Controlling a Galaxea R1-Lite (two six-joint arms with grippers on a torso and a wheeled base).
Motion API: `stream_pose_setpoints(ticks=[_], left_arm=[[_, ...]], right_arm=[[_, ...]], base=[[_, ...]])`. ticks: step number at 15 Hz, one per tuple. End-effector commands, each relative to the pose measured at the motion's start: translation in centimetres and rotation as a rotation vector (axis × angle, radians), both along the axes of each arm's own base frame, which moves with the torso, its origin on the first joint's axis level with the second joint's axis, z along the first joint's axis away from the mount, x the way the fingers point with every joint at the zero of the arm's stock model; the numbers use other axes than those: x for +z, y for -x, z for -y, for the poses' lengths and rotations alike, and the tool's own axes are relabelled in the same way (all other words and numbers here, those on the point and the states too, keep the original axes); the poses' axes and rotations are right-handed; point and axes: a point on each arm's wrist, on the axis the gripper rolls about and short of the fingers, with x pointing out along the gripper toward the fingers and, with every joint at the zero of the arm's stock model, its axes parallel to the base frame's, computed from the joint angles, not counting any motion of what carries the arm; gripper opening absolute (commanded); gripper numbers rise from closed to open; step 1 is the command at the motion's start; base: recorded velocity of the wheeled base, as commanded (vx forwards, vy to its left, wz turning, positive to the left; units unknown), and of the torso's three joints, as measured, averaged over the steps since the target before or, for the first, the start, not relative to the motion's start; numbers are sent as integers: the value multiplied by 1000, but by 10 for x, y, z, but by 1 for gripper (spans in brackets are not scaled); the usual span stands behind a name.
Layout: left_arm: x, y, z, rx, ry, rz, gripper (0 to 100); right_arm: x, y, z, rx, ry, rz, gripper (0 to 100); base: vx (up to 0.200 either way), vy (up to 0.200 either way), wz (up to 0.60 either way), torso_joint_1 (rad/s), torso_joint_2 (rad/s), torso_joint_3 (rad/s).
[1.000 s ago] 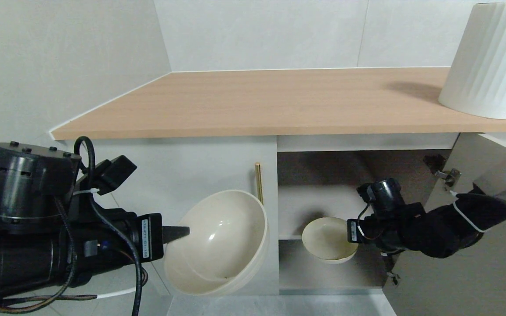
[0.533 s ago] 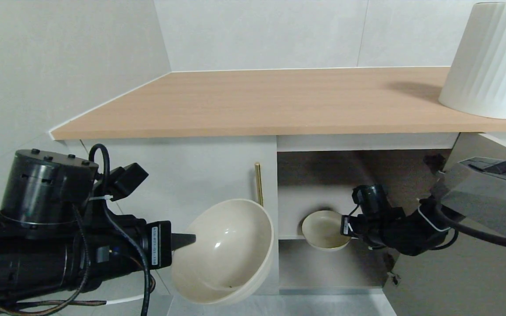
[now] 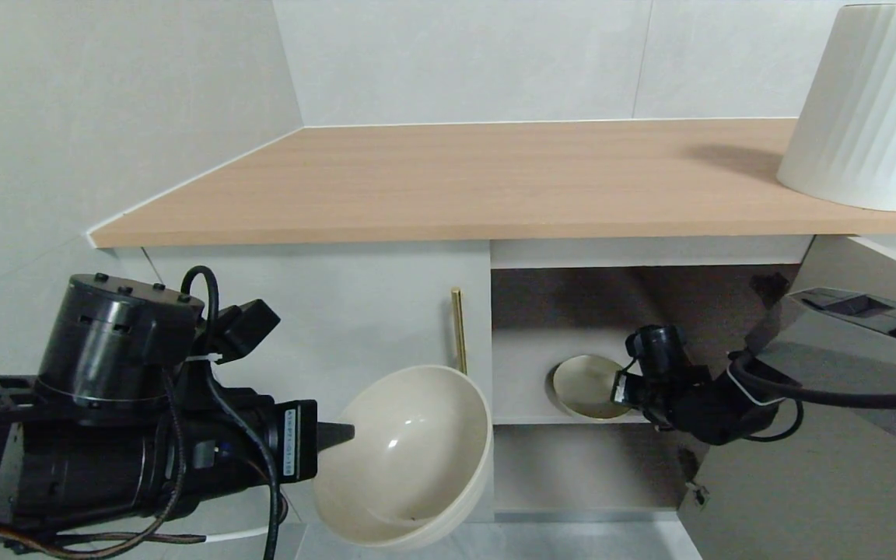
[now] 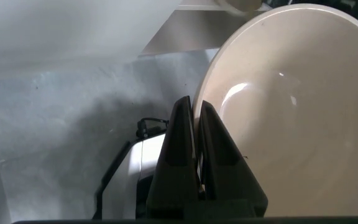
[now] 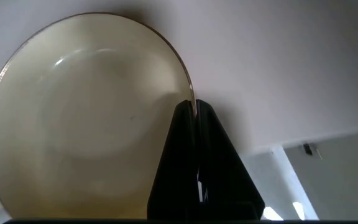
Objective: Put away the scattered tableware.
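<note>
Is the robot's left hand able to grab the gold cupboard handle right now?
Probably not. The left hand is shut on the rim of the big cream bowl, and that bowl hangs between it and the thin gold handle. It would likely need to put the bowl down first.

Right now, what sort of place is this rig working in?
Probably a kitchen: wooden countertop over a white cabinet with a brass handle; left gripper holds a large cream bowl, right gripper a small bowl inside the cabinet.
</note>
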Motion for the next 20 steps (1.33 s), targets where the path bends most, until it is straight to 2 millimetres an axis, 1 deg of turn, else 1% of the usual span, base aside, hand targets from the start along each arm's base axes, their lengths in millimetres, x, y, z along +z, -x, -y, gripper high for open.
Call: stream_pose_setpoints(ticks=[1, 4, 7, 15, 16, 18, 20], left_arm=[[-1, -1, 0, 1, -1, -3, 0], [-3, -2, 1, 3, -6, -12, 0], [-3, -2, 1, 3, -7, -13, 0], [-6, -4, 2, 1, -13, -24, 0], [-7, -4, 2, 1, -14, -25, 0], [-8, -5, 3, 1, -17, -31, 0], [-15, -8, 8, -12, -33, -56, 0]], right_arm=[[-2, -5, 0, -10, -6, 9, 0], [-5, -14, -1, -44, 11, 32, 0], [-3, -19, 0, -58, 11, 50, 0], [-3, -23, -1, -87, 14, 74, 0], [-2, -23, -1, -87, 13, 77, 100], [0, -22, -1, -86, 12, 78, 100], [10, -15, -2, -87, -2, 87, 100]], base=[[0, 0, 0, 0, 0, 0], [0, 0, 0, 0, 0, 0], [0, 0, 0, 0, 0, 0], [0, 0, 0, 0, 0, 0], [0, 0, 0, 0, 0, 0], [0, 0, 0, 0, 0, 0], [0, 0, 0, 0, 0, 0]])
